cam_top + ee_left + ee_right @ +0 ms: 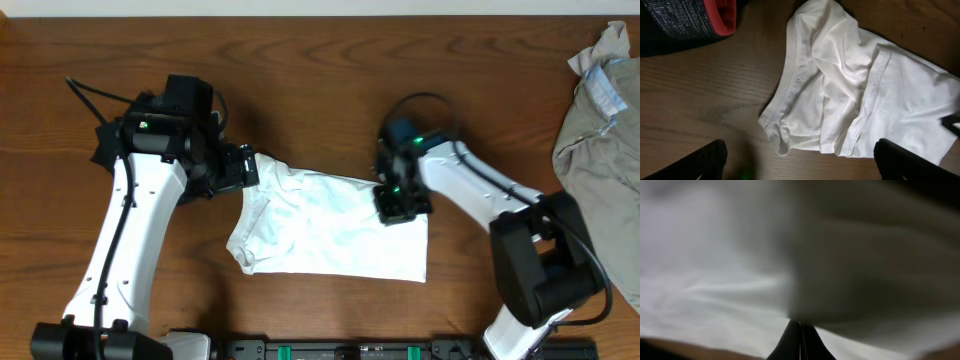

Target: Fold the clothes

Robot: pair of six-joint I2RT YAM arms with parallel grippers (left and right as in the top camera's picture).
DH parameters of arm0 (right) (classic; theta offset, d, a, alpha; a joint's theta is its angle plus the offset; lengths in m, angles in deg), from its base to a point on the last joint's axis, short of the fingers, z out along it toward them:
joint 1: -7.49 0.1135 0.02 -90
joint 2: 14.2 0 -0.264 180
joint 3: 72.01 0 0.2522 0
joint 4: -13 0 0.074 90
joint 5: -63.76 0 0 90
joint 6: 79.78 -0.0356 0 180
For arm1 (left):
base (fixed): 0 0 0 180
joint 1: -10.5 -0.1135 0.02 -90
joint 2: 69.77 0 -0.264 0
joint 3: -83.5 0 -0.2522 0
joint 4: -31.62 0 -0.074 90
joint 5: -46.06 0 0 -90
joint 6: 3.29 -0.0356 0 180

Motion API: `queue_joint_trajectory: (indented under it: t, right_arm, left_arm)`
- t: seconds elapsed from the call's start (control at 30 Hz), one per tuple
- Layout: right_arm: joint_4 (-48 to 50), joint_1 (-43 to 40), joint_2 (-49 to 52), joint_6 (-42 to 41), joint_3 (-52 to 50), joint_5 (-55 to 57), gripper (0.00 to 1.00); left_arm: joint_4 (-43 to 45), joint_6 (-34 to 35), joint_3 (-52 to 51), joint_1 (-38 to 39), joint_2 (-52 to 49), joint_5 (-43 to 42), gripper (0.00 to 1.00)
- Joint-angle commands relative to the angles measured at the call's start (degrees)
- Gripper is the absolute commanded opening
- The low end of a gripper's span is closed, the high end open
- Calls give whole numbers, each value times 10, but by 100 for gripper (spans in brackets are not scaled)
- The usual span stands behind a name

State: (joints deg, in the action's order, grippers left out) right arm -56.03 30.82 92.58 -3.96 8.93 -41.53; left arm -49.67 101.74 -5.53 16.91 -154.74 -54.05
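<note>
White T-shirt [330, 230] lies crumpled in the middle of the worktop [300, 60], and it is the piece being worked on here. It is roughly halved but far from neat: the end nearest the left arm is bunched, with hems and seams rucked over each other, while the other end lies flatter. The left claw [243, 168] hangs just off that bunched end with its fingers spread wide and nothing between them. It is open and holds nothing. The right claw [398, 200] sits on the far edge of the shirt towards its flatter end, pinched fully closed. In its own camera white cloth fills the view right up to the meeting fingertips, so I judge it has a fold of the shirt in its grip. Beyond the shirt's bunched end, under the left arm, lies a black garment [685, 20] with a grey and red band. Well apart from the shirt's other end lies a khaki garment [600, 150]; neither is touched. This looks like the smoothing stage, before any proper fold is made. Next, as I read it, the open claw needs to drop onto a hem at the rumpled end and take a firm pinch, so the two arms can pull the cloth taut and flat.
</note>
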Motion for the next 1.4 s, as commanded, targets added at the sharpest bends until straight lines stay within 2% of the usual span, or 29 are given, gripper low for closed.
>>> queue_joint_trajectory:
  t: [0.0,0.1,0.43,0.5,0.63,0.77,0.97,1.13,1.3,1.37]
  right_arm:
    - [-1,-36,-13,-22,-21,70,3]
    - [10,-61,-13,-42,-46,112,4]
    - [43,-140,-14,-46,-106,115,4]
    - [40,-160,-14,-10,-99,79,7]
    - [43,-182,-23,127,-87,-80,23]
    - [43,-198,-59,178,-76,-178,32]
    - [42,-219,-164,185,-62,-203,47]
    - [43,-224,-245,185,-61,-195,55]
    - [40,-224,-288,185,-61,-192,58]
    - [35,-224,-294,185,-61,-192,58]
  left_arm:
    - [-3,1,-5,-2,-8,7,96]
    - [-3,1,-5,-2,-8,7,97]
    - [1,1,-5,-2,-8,-1,98]
    - [1,1,-5,-2,-8,-13,100]
    - [16,2,-14,-2,-8,-53,100]
    - [48,4,-57,-2,-8,-90,99]
    - [158,3,-176,-2,-8,-121,98]
    - [268,-2,-264,-2,-9,-123,98]
    - [360,-81,-314,-1,-10,-136,98]
    - [377,-88,-320,-1,-18,-135,98]
